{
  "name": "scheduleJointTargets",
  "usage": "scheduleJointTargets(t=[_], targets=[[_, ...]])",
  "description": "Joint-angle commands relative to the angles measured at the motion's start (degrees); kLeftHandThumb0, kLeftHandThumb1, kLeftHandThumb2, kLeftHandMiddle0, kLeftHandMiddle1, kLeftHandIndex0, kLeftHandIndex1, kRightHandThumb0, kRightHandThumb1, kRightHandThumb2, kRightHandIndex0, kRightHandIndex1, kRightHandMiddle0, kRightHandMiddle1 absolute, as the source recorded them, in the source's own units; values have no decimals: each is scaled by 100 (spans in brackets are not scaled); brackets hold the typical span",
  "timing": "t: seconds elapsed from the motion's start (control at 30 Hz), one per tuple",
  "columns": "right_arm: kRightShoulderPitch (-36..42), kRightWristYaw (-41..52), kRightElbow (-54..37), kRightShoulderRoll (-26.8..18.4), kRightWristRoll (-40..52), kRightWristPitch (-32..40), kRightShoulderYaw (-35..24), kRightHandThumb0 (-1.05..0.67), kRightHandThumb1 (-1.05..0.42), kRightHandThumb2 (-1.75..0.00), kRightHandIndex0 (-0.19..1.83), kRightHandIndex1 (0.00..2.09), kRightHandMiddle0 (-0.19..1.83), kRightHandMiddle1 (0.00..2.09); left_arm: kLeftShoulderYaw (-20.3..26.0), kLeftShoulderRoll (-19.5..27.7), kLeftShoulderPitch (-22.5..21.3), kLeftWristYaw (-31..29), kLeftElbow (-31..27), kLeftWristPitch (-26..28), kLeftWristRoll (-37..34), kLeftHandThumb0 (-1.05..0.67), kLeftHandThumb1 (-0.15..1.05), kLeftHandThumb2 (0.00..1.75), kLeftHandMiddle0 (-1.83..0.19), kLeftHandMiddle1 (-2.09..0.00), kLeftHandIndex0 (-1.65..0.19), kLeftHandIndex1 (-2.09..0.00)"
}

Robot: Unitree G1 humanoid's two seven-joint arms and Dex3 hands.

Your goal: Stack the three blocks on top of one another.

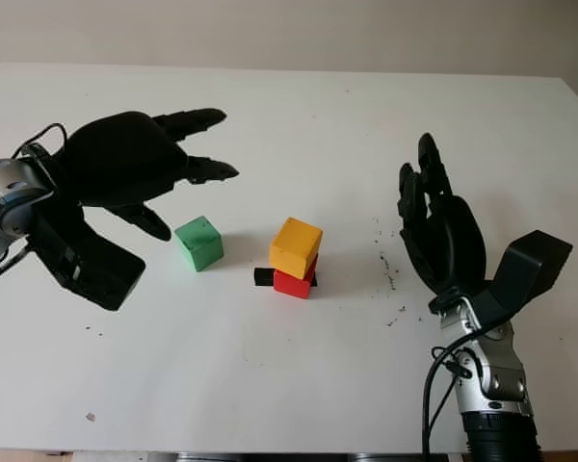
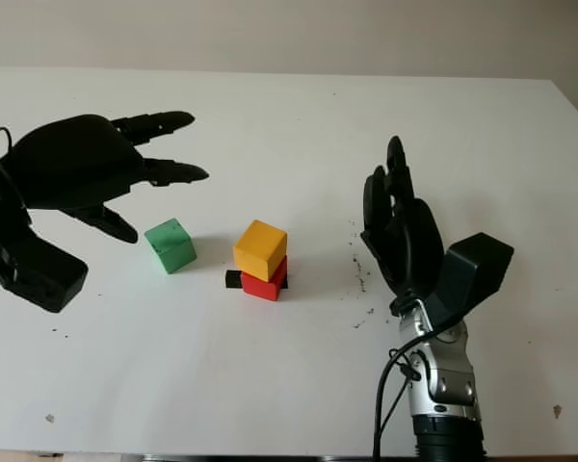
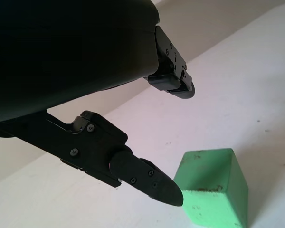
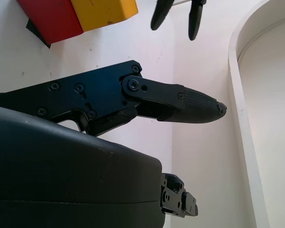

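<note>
Left hand (image 1: 164,173) open over green block (image 1: 199,242); yellow block (image 1: 296,246) skewed atop red block (image 1: 295,281).

Head stereo pair: looks forward and down on the white table (image 1: 299,385) from slightly offset positions; both eyes share the whole scene.
Left wrist view: very near the left hand (image 3: 147,176), facing the green block (image 3: 213,187) close by.
Right wrist view: beside the right hand (image 4: 190,105), facing the yellow block (image 4: 104,10) on the red block (image 4: 50,19), shared with the head pair.

Green block (image 1: 199,242), yellow block (image 1: 296,246), red block (image 1: 295,282), white table (image 1: 270,366).
</note>
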Motion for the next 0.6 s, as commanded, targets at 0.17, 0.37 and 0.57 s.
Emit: scheduleJointTargets(t=[0.17,0.37,0.57], targets=[[102,-35,-48,-7,-16,-53,-18,-66,-105,-59,-19,0,-19,0,-363,-112,-160,208,184,-132,356,-48,78,6,-3,-6,-50,-9],[118,-53,-48,-20,-30,-55,-18,-67,-105,-59,-19,0,-19,0,-464,-128,-181,82,228,-221,282,-52,80,6,-5,-6,-51,-7],[133,-40,-70,-9,13,-25,-20,-66,-105,-59,-19,0,-19,0,-487,-186,-169,75,387,-293,190,-53,79,5,-6,-6,-54,-8]])
